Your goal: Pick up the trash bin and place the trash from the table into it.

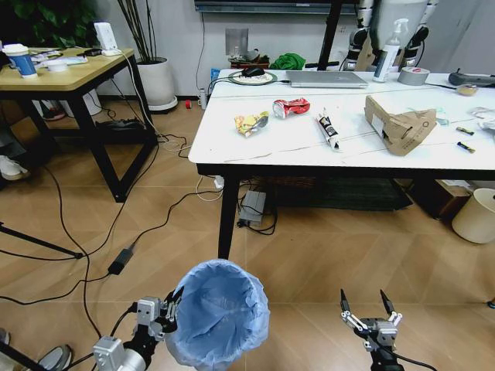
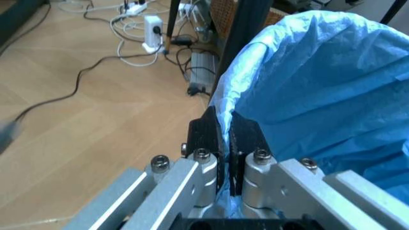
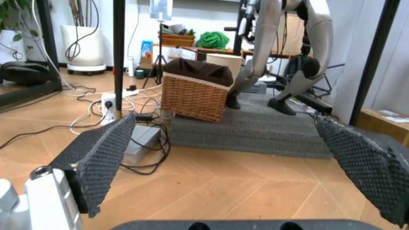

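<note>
Nearest, low at the left: left gripper [image 1: 172, 303] pinched tight on the rim of the small round trash bin [image 1: 220, 313] with its crinkled light-blue plastic liner, black fingers [image 2: 208, 139] pressed onto the bag edge. Low at the right: right gripper [image 1: 366, 301] over bare wooden floor, fingers spread wide, holding nothing. Farther off: large white marble-look table [image 1: 232, 147] on slim black legs, bearing a yellow snack wrapper [image 1: 251, 123], crushed red drink can, white tube [image 1: 328, 130] and crumpled brown paper bag [image 1: 398, 124].
</note>
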